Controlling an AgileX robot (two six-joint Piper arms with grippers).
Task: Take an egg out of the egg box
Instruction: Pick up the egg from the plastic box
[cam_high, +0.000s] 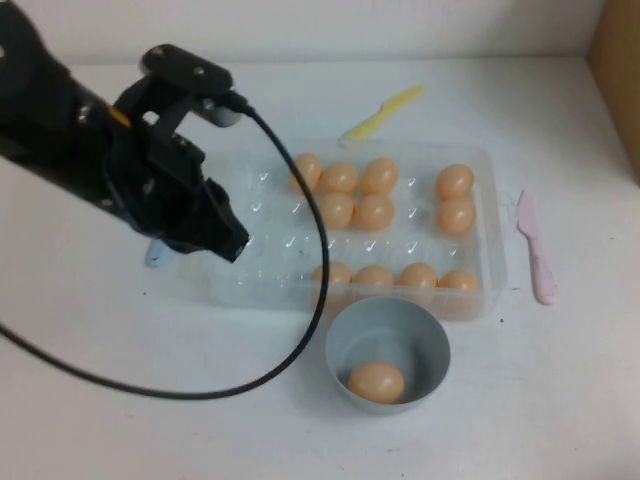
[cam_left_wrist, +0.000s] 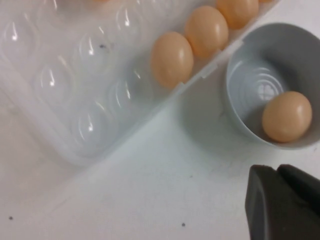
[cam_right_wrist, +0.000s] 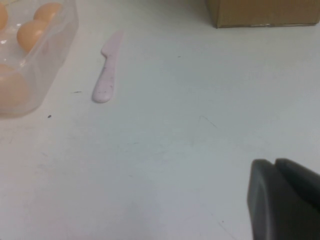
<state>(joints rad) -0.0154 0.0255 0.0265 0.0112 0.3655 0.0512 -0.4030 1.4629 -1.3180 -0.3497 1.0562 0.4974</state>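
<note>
Left gripper (cam_high: 228, 243): at left of the high view, over the egg box's (cam_high: 480, 160) empty left cups, arm slanting down from upper left; fingers shut, empty. Right gripper (cam_right_wrist: 285, 200): over bare counter (cam_right_wrist: 165, 150); fingers shut, empty. Egg (cam_high: 377, 381): in grey bowl (cam_high: 340, 345), lower centre, just below the box.

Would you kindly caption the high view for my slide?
Left gripper hovers over the egg box; one egg lies in the grey bowl; right gripper out of view.

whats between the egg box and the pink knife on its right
Nothing: bare white table separates the egg box from the pink knife, clearest in the right wrist view. Left gripper hovers over the box's left end; right gripper is off right.
</note>
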